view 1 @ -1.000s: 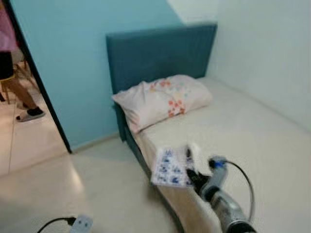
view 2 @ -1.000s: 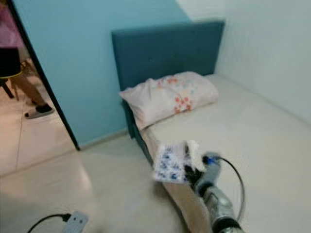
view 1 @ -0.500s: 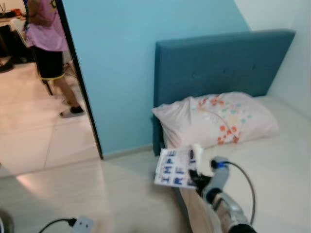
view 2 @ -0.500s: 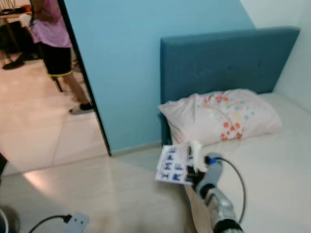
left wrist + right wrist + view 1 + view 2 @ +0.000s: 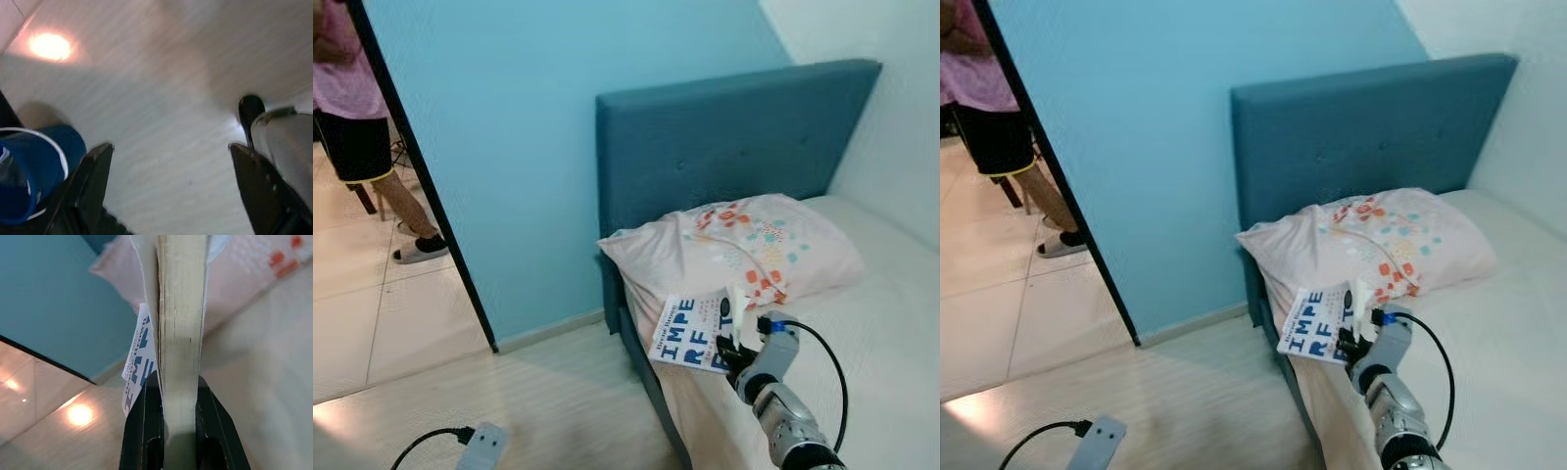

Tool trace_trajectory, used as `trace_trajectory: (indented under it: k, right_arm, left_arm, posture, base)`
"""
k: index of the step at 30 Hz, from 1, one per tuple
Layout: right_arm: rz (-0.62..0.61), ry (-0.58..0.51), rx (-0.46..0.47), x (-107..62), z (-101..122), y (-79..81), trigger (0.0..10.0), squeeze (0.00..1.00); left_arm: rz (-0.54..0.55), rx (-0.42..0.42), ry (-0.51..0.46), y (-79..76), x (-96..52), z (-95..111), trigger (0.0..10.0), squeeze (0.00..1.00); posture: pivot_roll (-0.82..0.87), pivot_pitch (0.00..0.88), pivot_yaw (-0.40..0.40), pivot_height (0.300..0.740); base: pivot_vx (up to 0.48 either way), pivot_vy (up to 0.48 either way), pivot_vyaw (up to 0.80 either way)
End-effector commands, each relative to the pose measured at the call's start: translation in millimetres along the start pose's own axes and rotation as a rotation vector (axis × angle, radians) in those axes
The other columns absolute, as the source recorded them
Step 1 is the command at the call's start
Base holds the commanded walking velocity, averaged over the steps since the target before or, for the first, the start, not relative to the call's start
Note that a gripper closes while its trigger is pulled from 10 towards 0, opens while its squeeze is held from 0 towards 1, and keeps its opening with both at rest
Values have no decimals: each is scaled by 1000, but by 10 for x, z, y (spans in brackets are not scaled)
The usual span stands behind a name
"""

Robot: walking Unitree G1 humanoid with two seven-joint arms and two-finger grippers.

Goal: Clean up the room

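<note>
My right gripper (image 5: pixel 732 345) is shut on a white book (image 5: pixel 693 334) with large blue letters on its cover. I hold it over the bed's left edge, just in front of the floral pillow (image 5: pixel 734 250). In the right wrist view the book's page edge (image 5: pixel 178 333) stands between my two black fingers (image 5: pixel 142 426), its cover hanging to one side. My left gripper (image 5: pixel 168 161) is open over the pale floor, near a blue bin (image 5: pixel 29 166).
The bed (image 5: pixel 891 362) has a teal headboard (image 5: pixel 724 147) against a light blue wall. A person (image 5: pixel 362 117) stands beyond the dark door frame (image 5: pixel 421 186) on the tiled floor. A grey-white part of my left arm with a black cable shows at lower left.
The camera has swung, shifting the whole scene. My right gripper still holds the book, now closer to the pillow and over the mattress edge.
</note>
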State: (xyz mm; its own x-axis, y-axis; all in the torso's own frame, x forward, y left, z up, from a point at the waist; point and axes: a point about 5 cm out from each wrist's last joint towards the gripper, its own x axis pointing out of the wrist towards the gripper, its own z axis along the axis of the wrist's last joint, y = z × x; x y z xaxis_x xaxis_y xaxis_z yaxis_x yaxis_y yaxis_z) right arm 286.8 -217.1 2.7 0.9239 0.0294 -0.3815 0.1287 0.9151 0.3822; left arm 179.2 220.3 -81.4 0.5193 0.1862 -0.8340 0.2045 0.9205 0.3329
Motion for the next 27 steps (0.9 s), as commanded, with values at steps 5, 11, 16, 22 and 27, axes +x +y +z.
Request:
trace_trajectory:
  k: [5, 11, 16, 22, 27]
  right_arm:
    - [-77, -1, 97, -27, -6, -109, 10000, 0]
    - [-90, -24, 164, -31, 11, -134, 10000, 0]
    - [-102, -78, 250, -25, 84, -163, 10000, 0]
    - [-149, -139, 386, -31, 148, -229, 10000, 0]
    - [-168, -169, 455, -42, 182, -279, 10000, 0]
  left_arm:
    - [33, -17, 21, 40, -6, -64, 10000, 0]
    - [42, -9, 21, 57, -6, -69, 10000, 0]
    - [48, -5, 16, 79, -8, -74, 10000, 0]
    - [71, -4, -8, 138, -4, -31, 10000, 0]
    - [107, -4, -98, 226, 7, 182, 10000, 0]
  posture:
    - [11, 0, 23, 740]
    - [16, 0, 22, 725]
    - [22, 0, 24, 705]
    - [26, 0, 25, 685]
    - [36, 0, 22, 660]
  base:
    - [0, -187, 0]
    - [0, 0, 0]
    - [0, 0, 0]
    - [0, 0, 0]
    - [0, 0, 0]
